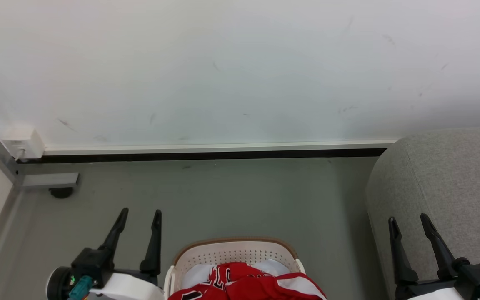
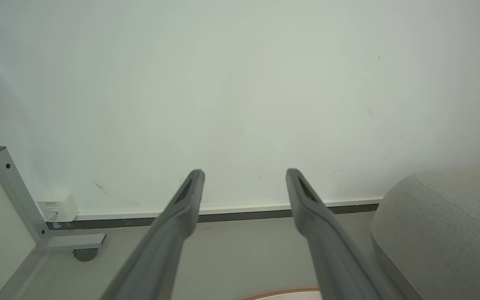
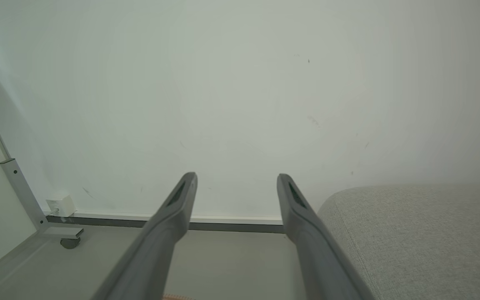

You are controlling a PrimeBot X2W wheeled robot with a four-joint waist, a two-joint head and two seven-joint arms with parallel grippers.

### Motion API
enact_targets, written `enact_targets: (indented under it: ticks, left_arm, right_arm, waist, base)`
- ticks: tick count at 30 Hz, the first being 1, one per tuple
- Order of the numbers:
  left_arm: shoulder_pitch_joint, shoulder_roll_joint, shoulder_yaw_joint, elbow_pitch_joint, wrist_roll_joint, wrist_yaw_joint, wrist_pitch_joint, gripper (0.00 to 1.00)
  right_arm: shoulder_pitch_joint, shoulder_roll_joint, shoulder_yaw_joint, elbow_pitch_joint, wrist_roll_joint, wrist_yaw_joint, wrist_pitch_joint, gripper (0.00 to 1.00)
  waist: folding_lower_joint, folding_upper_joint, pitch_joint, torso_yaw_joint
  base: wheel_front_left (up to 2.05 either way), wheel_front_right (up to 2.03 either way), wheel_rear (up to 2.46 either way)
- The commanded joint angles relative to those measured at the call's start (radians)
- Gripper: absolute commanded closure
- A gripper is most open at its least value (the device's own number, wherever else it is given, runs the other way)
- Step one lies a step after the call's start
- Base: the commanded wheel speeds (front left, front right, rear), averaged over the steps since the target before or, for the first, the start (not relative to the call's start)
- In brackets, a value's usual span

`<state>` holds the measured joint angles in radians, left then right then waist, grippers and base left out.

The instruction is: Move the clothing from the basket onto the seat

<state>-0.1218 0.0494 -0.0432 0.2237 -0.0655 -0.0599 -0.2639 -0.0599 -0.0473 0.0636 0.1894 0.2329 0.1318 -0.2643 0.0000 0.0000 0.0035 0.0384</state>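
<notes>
The red clothing (image 1: 248, 285) with white trim and black lettering lies crumpled in the cream perforated basket (image 1: 233, 249) at the bottom middle of the head view. The basket's brown rim (image 2: 281, 291) peeks in at the bottom of the left wrist view. The light grey seat (image 1: 444, 187) rises at the right; it also shows as the seat (image 2: 444, 225) and the seat (image 3: 415, 237) in the wrist views. My left gripper (image 1: 139, 216) stands open left of the basket, holding nothing. My right gripper (image 1: 408, 221) stands open in front of the seat, holding nothing.
A pale cloth (image 1: 198, 273) lies under the jersey in the basket. A white wall (image 1: 240, 71) with a dark baseboard runs across the back. A grey metal frame foot (image 1: 50, 180) with a caster and a white wall box (image 1: 23, 143) stand at the far left. Grey floor (image 1: 231, 200) lies ahead.
</notes>
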Motion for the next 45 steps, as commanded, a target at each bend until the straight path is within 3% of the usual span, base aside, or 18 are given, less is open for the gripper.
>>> enact_targets:
  ticks: [1, 12, 22, 36, 45]
  left_arm:
    - [-0.006, 0.003, 0.002, 0.004, -0.007, 0.0, -0.001, 0.0]
    - [-0.007, 0.003, -0.004, 0.033, -0.017, -0.016, -0.001, 0.0]
    - [-0.064, 0.006, 0.004, 0.118, -0.003, -0.037, -0.001, 0.0]
    - [-0.217, 0.099, 0.007, 0.292, 0.013, -0.063, -0.001, 0.0]
    - [-0.368, 0.164, -0.095, 0.561, -0.006, -0.07, -0.001, 0.0]
  right_arm:
    - [-0.003, -0.006, 0.0, -0.001, 0.002, -0.002, 0.0, 0.0]
    - [0.0, -0.006, -0.005, -0.007, 0.005, -0.002, 0.0, 0.0]
    - [-0.034, -0.005, -0.007, -0.02, 0.025, -0.002, 0.0, 0.0]
    - [-0.135, -0.005, 0.003, -0.089, 0.157, -0.002, 0.0, 0.0]
    - [-0.196, -0.004, 0.007, -0.162, 0.259, -0.002, 0.0, 0.0]
  waist:
    - [0.0, 0.0, 0.0, 0.0]
    - [0.0, 0.0, 0.021, -0.038]
    - [0.0, 0.0, 0.117, -0.116]
    - [0.0, 0.0, 0.347, -0.264]
    - [0.0, 0.0, 0.488, -0.341]
  base:
    - [0.0, 0.0, 0.0]
    - [0.0, 0.0, 0.0]
    - [0.0, 0.0, 0.0]
    - [0.0, 0.0, 0.0]
    - [0.0, 0.0, 0.0]
